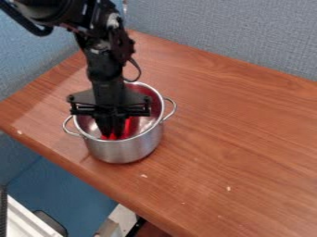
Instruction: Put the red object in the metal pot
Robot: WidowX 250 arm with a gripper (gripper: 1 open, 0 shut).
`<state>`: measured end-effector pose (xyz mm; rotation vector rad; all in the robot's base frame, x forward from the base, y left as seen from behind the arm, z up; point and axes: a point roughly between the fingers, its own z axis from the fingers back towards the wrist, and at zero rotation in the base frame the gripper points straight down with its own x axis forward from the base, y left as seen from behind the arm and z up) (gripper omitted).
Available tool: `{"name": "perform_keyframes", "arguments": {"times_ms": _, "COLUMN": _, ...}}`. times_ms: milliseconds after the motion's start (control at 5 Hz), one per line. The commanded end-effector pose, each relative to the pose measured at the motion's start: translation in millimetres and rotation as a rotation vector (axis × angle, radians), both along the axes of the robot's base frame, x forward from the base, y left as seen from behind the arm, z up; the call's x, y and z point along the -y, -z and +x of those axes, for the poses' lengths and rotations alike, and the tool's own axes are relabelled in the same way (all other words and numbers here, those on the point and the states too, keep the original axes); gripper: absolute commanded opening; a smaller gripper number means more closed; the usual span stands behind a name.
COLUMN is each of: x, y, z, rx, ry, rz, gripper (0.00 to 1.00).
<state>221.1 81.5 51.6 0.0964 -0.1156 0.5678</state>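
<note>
Your gripper (114, 118), jaws together on the red object (124, 123) inside the metal pot (119, 146): rigid, light; hold mid-length.

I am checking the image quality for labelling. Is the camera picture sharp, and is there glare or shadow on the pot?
Camera view: small and soft overall, fine detail lost; the metal pot shows pale reflections on its wall but no harsh glare; the gripper reaches into it and darkens the inside, so the red object shows only as red patches; the wooden table is evenly lit.
</note>
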Motion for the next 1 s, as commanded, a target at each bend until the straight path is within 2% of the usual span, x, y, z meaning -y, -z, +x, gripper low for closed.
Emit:
{"name": "perform_keyframes", "arguments": {"times_ms": 0, "x": -9, "y": -24.2, "z": 11.8, "rx": 0.050, "ry": 0.009, "rz": 0.013, "gripper": 1.00}}
{"name": "perform_keyframes", "arguments": {"times_ms": 400, "x": -3, "y": -45.9, "z": 10.7, "rx": 0.054, "ry": 0.036, "rz": -0.001, "gripper": 1.00}}
{"name": "perform_keyframes", "arguments": {"times_ms": 600, "x": 1, "y": -62.5, "z": 11.0, "rx": 0.072, "ry": 0.034, "rz": -0.026, "gripper": 1.00}}
{"name": "perform_keyframes", "arguments": {"times_ms": 800, "x": 4, "y": -64.9, "z": 10.7, "rx": 0.078, "ry": 0.021, "rz": -0.047, "gripper": 1.00}}
